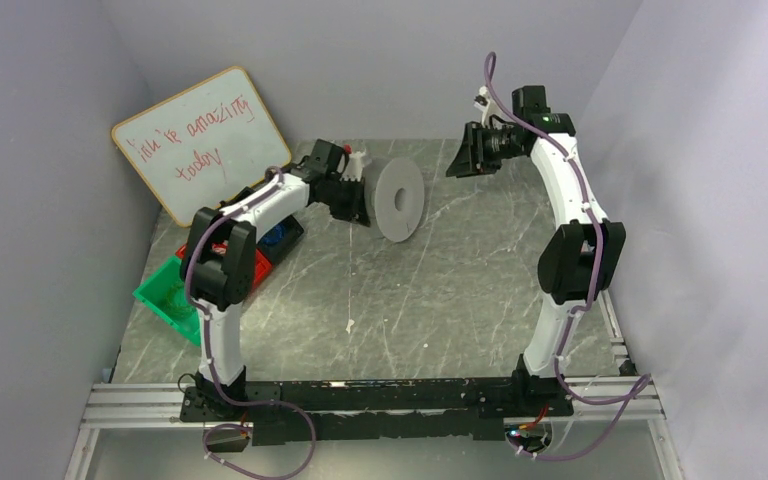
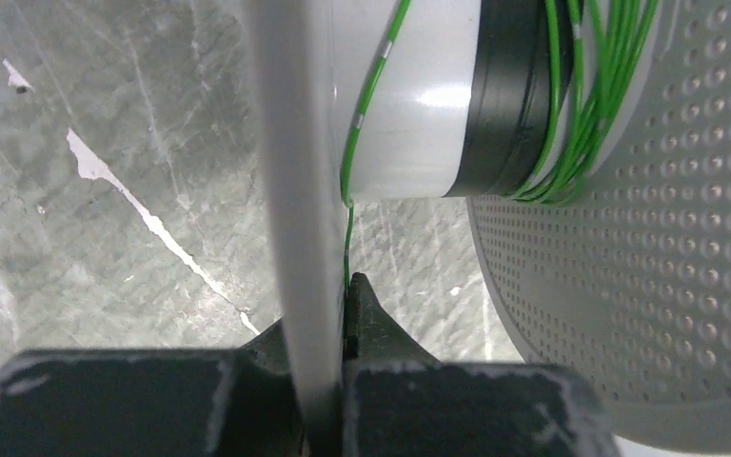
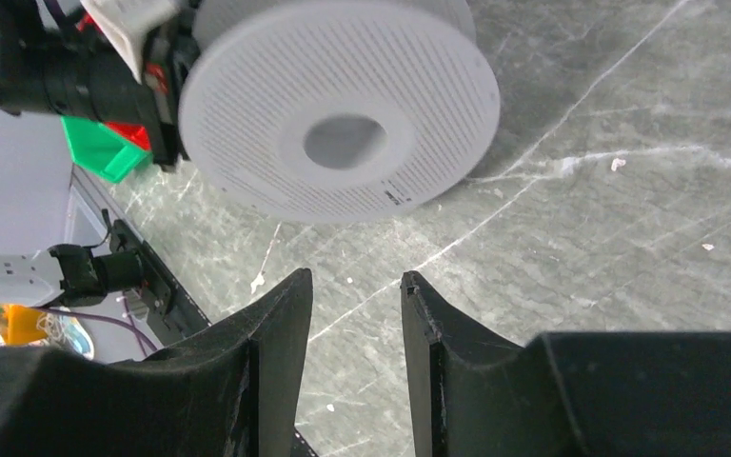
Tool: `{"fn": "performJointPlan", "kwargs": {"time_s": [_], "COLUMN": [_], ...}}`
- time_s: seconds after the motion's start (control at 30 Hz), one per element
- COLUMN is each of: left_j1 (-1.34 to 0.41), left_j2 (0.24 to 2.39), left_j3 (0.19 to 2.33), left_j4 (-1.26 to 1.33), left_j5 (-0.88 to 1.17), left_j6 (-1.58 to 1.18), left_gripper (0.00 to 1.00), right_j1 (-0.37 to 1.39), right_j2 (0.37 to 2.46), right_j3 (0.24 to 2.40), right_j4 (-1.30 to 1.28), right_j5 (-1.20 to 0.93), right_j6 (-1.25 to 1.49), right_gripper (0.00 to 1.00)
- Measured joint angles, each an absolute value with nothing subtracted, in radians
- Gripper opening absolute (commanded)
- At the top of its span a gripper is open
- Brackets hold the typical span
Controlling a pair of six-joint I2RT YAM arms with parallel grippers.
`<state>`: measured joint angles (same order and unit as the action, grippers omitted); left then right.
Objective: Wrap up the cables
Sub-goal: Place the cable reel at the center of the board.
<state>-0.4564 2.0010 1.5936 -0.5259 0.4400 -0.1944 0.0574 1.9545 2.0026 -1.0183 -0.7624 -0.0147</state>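
While left tool [image 2: 316, 319] pinches spool [image 1: 398, 200] rim, cables [image 2: 598, 109] wound on hub, right tool [image 3: 354, 281] half-parted, empty, well apart

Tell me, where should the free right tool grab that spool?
Probably by the thin rim of its perforated flange, coming from the right, opposite the left tool. The spool is held on edge, and the hub's green wire is best left untouched.

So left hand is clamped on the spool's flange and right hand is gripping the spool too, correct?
No. The right wrist view shows the right hand open and empty, clear of the spool. The left hand is clamped on the spool's flange, as you said.
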Motion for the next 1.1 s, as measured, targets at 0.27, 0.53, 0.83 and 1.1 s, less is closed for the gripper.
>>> {"fn": "performJointPlan", "kwargs": {"time_s": [0.27,0.53,0.83,1.1], "left_j1": [-0.363,-0.358,-0.348,-0.348], "left_j2": [2.039,2.116,2.18,2.241], "left_j3": [1.542,1.497,1.486,1.473], "left_j4": [-0.387,-0.279,-0.213,-0.273], "left_j5": [0.682,0.807,0.855,0.862], "left_j6": [-0.45,-0.627,-0.73,-0.725], "left_gripper": [0.02,0.06,0.29,0.47], "right_j1": [0.048,0.054,0.054,0.054], "right_j2": [1.883,1.87,1.87,1.844], "right_j3": [1.684,1.574,1.54,1.496], "right_j4": [-0.765,-0.572,-0.523,-0.534], "right_j5": [-0.761,-0.73,-0.718,-0.7], "right_j6": [-0.014,0.028,0.023,-0.016], "right_gripper": [0.44,0.45,0.45,0.45]}}
